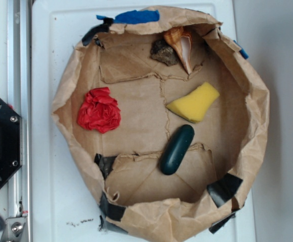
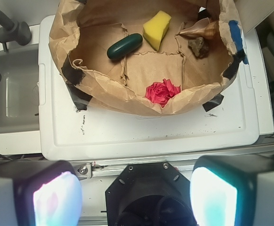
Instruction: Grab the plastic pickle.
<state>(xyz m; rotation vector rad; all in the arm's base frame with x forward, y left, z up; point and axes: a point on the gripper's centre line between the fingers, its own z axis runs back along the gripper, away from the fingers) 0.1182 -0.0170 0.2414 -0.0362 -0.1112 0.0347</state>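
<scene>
In the exterior view a brown paper nest (image 1: 65, 101) sits on the white desk (image 1: 45, 191); near its left wall lies a red crumpled wad (image 1: 99, 110); toward the lower middle rests the plastic pickle (image 1: 177, 149), its upper end just beside a yellow sponge wedge (image 1: 193, 102); it looks light, stiff and slippery, best pinched across its middle; the fingers (image 2: 56, 200) stand apart, well short of the nest.

Exterior cam looked straight down, close on the paper bowl (image 1: 65, 101); wrist cam viewed the same bowl (image 2: 63, 33) obliquely from farther back.
</scene>
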